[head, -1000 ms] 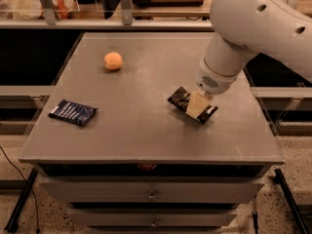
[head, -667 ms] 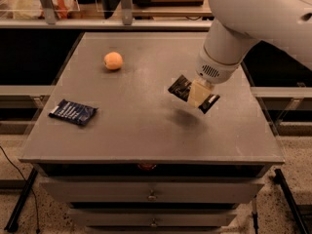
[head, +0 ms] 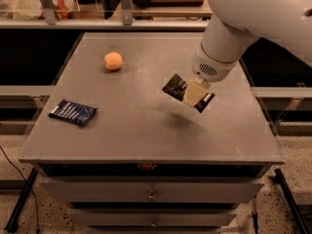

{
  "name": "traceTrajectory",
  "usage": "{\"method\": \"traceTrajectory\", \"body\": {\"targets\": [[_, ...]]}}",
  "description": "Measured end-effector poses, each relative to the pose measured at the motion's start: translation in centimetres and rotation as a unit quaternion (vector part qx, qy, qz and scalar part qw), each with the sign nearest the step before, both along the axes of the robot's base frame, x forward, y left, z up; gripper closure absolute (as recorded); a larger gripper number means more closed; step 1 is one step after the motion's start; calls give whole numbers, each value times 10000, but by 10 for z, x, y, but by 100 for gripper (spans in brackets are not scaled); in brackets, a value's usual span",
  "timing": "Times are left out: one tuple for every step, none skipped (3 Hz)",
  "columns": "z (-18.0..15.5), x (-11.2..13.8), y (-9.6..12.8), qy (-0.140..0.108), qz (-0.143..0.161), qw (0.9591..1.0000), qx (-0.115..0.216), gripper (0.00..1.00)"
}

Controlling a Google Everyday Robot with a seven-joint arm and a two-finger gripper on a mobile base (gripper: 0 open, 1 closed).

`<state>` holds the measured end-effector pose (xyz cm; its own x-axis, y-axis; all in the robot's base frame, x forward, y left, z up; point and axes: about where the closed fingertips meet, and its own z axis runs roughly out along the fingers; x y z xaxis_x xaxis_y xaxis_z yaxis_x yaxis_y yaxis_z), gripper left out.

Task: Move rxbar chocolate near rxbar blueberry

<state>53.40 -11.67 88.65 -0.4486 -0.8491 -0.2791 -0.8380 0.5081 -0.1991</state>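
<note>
Camera view, the only one:

- claw (head: 195,92) is clamped across the middle of the rxbar chocolate (head: 174,86). The bar hangs tilted in the air over the right-centre of the surface (head: 146,135), both ends sticking out past the pads, with its shadow (head: 178,121) just below.
- rxbar blueberry (head: 73,112) lies flat near the front-left edge, well apart from the held bar.

Risks as I see them:
- The wrapper is slick and pinched on a thin section, so a fast swing left could let it rotate or slip out mid-carry.
- The blueberry sits close to the front-left edge. A set-down on its outer side could put the chocolate over the lip, and a low approach could nudge the blueberry off.
- With the bar tilted, one corner would touch down first. Released early, it could flip or skid.

Surroundings:
- An orange ball (head: 113,61) sits at back-left, off the straight line to the blueberry. A wide arc by the arm could clip it and send it rolling.
- Nothing lies between the two bars.
- Drawers (head: 152,194) below are no factor.
</note>
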Motion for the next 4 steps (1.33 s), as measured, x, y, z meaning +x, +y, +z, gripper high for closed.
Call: {"method": "traceTrajectory", "body": {"targets": [[27,-1,46,-259,844,9960,132,100],[43,2,97,-393,1717,9841,222,100],[47,1,102,-445,1826,9820,212,100],[47,0,103,-456,1834,9818,206,100]]}}
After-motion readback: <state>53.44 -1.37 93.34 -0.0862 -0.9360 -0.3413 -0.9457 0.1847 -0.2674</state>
